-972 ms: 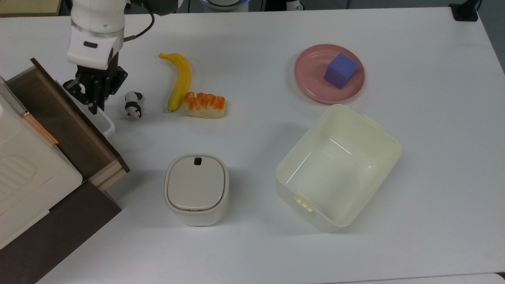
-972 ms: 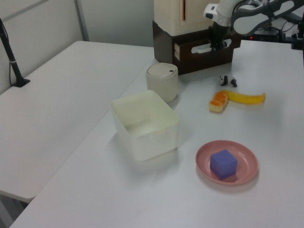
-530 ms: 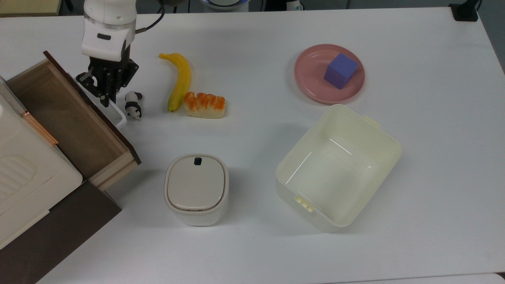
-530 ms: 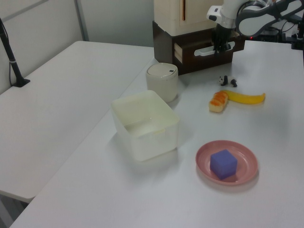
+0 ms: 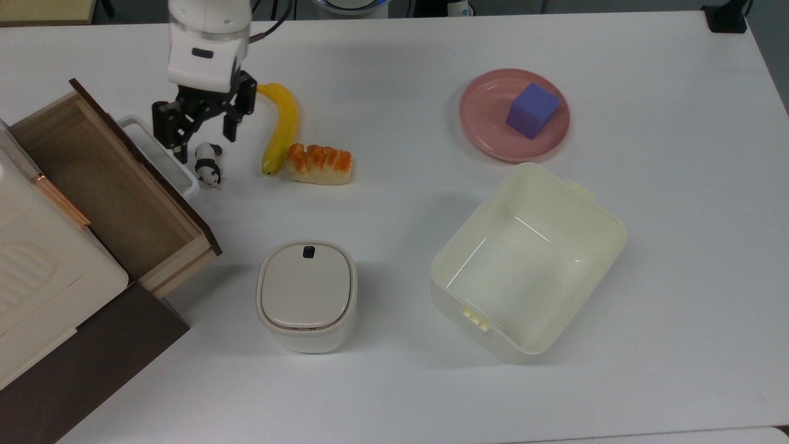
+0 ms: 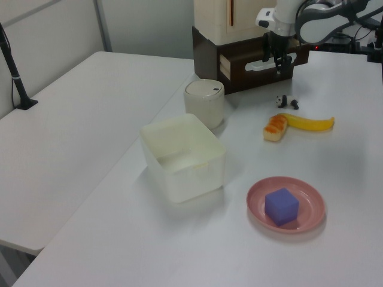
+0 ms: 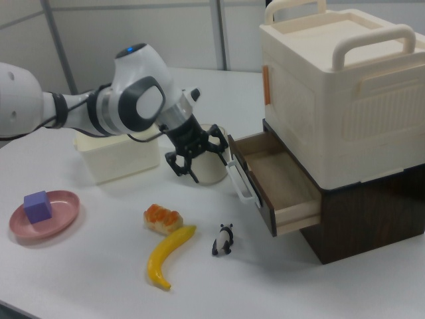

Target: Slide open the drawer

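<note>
The drawer (image 5: 105, 179) stands pulled out of the dark brown cabinet at the top view's left, its light wood inside bare. Its white loop handle (image 5: 161, 155) sticks out from the dark front panel. My gripper (image 5: 205, 140) hangs open just to the top view's right of the handle, above the panda figure, with nothing between its fingers. In the right view the gripper (image 7: 199, 163) is to the left of the handle (image 7: 239, 179) and apart from it, with the drawer (image 7: 279, 183) open. In the left view the gripper (image 6: 274, 61) hangs in front of the drawer (image 6: 239, 66).
A small panda (image 5: 208, 165), a banana (image 5: 280, 126) and a bread piece (image 5: 319, 164) lie close to the gripper. A white lidded bin (image 5: 306, 295) stands near the drawer's corner. A cream tub (image 5: 607, 216) and a pink plate (image 5: 487, 132) with a purple cube (image 5: 532, 110) lie farther right.
The drawer slid further out while my gripper was at its handle. The gripper has since let go, opened, and moved to the top view's right, off the handle.
</note>
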Controlling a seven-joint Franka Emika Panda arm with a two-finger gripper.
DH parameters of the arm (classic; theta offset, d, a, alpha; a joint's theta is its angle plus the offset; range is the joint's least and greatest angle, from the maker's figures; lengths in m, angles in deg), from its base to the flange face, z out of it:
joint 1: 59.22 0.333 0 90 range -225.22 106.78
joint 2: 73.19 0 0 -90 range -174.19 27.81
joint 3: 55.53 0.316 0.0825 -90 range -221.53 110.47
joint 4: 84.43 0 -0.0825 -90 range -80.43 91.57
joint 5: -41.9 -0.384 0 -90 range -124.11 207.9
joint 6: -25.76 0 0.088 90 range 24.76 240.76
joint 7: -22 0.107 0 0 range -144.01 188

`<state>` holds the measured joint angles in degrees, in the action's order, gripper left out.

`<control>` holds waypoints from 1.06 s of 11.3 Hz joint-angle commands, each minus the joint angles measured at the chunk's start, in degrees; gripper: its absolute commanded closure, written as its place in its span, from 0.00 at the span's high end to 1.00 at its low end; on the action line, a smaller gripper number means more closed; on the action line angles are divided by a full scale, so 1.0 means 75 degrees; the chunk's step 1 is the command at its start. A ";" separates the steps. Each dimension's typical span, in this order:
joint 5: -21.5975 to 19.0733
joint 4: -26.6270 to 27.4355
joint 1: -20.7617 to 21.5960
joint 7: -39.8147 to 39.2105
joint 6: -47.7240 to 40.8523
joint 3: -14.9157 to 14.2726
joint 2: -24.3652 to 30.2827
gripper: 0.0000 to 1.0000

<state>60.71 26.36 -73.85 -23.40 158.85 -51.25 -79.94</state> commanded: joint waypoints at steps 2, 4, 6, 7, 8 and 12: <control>-0.0480 -0.0335 0.0472 0.2450 -0.1009 0.0647 0.0174 1.00; -0.1029 -0.0650 0.0917 0.3494 -0.1664 0.0648 0.0162 1.00; -0.2151 -0.1024 0.1013 0.4617 -0.2506 0.0648 0.0185 1.00; -0.2331 -0.1305 0.1025 0.5320 -0.3068 0.0648 0.0185 1.00; -0.2333 -0.1540 0.1025 0.5953 -0.3538 0.0636 0.0232 1.00; -0.2089 -0.1648 0.1060 0.6534 -0.4268 0.0566 0.0689 1.00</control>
<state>44.56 13.47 -66.62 24.28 129.14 -46.20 -77.37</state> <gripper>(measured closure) 0.000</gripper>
